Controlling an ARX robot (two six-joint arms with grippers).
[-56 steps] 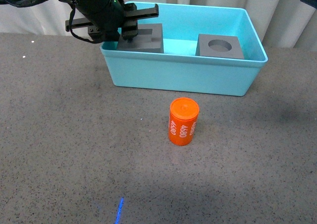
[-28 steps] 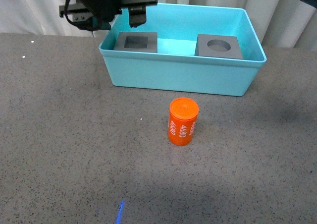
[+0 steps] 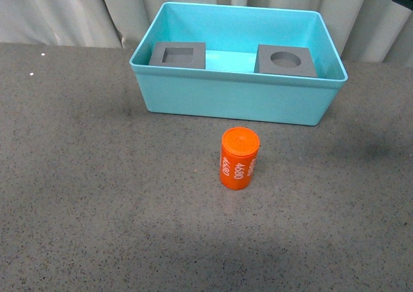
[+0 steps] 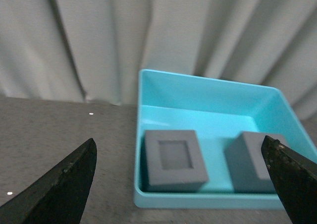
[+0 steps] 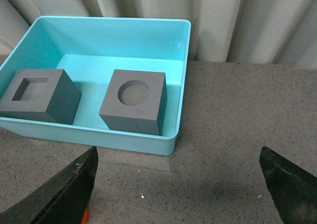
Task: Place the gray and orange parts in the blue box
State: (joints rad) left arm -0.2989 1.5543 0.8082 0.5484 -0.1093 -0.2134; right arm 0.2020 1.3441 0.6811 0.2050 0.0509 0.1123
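Front view is showing a large rectangular light turquoise-blue plastic bin (image 3: 235, 101) sitting on a speckled dark gray tabletop (image 3: 97, 176). Inside it, a matte gray foam-like cube with a square recess (image 3: 178, 55) is resting at the left end. A matte gray foam-like cube with a round recess (image 3: 286, 61) is resting toward the right end, well apart from the first. A small orange cylinder marked "4680" (image 3: 239, 158) is standing upright on the tabletop, outside the bin and near its front wall. Left wrist view: the left gripper (image 4: 178, 149) is hanging released, fingers spread wide, holding nothing. Right wrist view: the right gripper (image 5: 178, 154) is likewise spreading wide, empty.
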